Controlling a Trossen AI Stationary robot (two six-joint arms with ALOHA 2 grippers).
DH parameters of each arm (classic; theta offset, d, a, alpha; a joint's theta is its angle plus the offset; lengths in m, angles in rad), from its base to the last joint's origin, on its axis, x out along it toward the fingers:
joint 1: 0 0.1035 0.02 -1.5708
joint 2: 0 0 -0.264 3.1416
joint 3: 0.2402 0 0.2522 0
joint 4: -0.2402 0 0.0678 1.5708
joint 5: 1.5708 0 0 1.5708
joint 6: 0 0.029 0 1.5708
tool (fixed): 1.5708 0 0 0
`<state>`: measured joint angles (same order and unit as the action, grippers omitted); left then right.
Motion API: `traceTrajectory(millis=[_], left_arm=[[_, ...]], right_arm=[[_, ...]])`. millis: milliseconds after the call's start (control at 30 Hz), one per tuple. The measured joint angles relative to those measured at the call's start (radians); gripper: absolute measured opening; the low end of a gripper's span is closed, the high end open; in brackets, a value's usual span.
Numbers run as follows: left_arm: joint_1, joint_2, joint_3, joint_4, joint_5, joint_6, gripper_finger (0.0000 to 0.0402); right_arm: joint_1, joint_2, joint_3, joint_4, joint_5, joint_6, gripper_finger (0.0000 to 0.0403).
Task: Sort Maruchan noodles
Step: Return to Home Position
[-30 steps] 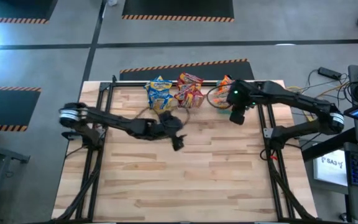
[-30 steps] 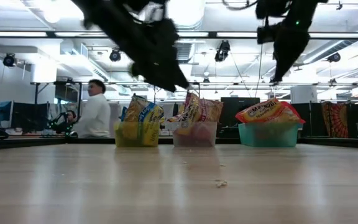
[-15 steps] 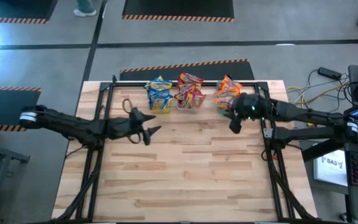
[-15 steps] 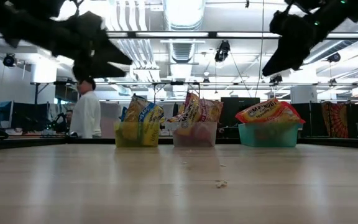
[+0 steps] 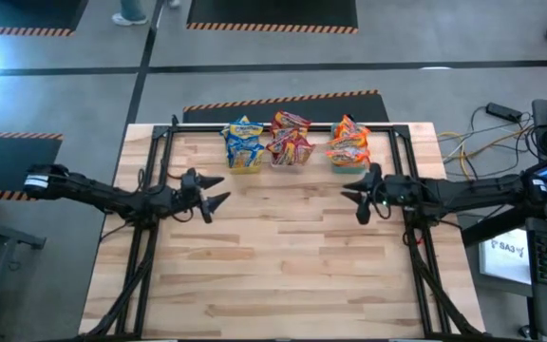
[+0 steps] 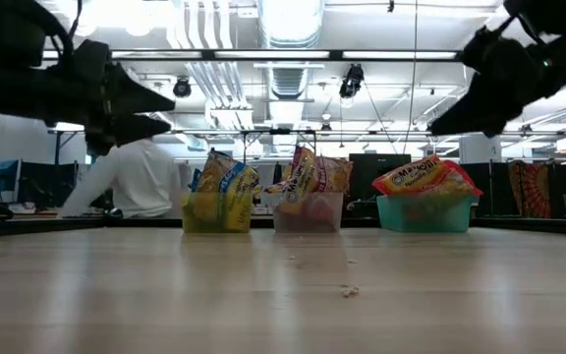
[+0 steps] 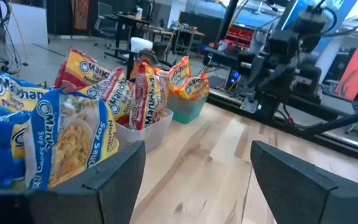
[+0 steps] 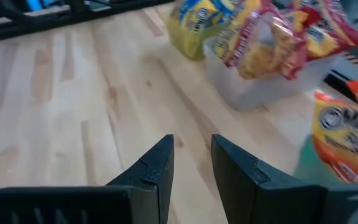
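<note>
L gripper (image 5: 222,189) has pulled back from mid-table to the left side, claw spread wide, empty. Noodles (image 5: 290,141) all binned along far edge: blue packs (image 5: 244,142) in yellow bin (image 6: 214,212), red packs (image 5: 291,135) in clear bin (image 6: 308,212), orange packs (image 5: 348,142) in green bin (image 6: 424,214). R gripper (image 5: 354,202) has drawn off the green bin to the right side, claw a bit apart, holding nothing. Sorting looks done, arms homing. No loose packs on table (image 5: 283,275); wide free boards btwn grippers, bins near far edge

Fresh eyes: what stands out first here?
At the wooden table's far edge: glossy blue-and-yellow ramen packets in a yellow plastic bin, red packets in a clear bin, orange packets in a green bin. The left tool and right tool hang open, empty, at the sides.
</note>
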<state>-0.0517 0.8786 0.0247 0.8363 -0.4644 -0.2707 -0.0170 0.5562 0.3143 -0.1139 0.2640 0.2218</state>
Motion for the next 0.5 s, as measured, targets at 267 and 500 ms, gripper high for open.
traceTrajectory(millis=[267, 500], left_arm=[[0.000, 0.015, -0.015, -0.046, -0.029, -0.033, 0.0275], [0.000, 0.052, -0.015, -0.094, -0.103, -0.083, 0.0275]], right_arm=[[0.050, -0.050, -0.142, 0.168, 0.059, 0.004, 0.0095], [0.052, -0.052, -0.293, 0.392, 0.062, 0.015, 0.0095]])
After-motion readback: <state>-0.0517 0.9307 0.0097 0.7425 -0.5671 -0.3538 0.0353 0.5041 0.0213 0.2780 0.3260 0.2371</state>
